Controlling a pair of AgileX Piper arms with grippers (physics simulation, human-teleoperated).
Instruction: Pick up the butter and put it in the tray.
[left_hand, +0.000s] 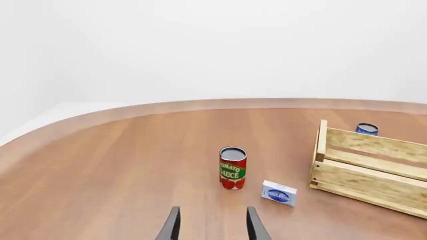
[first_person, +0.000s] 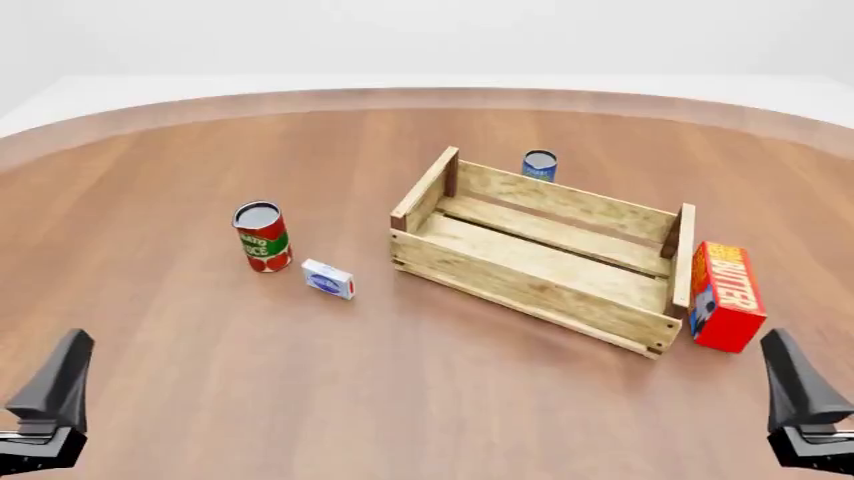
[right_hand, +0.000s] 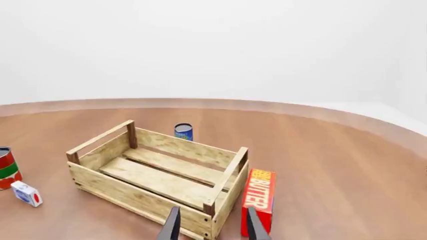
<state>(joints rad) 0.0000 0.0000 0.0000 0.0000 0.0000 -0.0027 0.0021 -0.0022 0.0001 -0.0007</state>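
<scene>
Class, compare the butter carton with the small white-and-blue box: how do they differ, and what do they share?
The butter is red and orange; the small box is white and blue. The butter is clearly larger. The butter stands beside the tray's right end; the small box lies near the tomato sauce can. Both are rectangular cartons on the table.

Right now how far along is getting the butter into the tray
Nothing looks done yet. The butter stands on the table just outside the tray, by its right end, and the tray holds nothing. Nothing is in hand: the left gripper and the right gripper are both open, low at the near edge and away from the objects. All of it is left: reaching the carton, grasping it, lifting it over the wall and setting it inside.
</scene>
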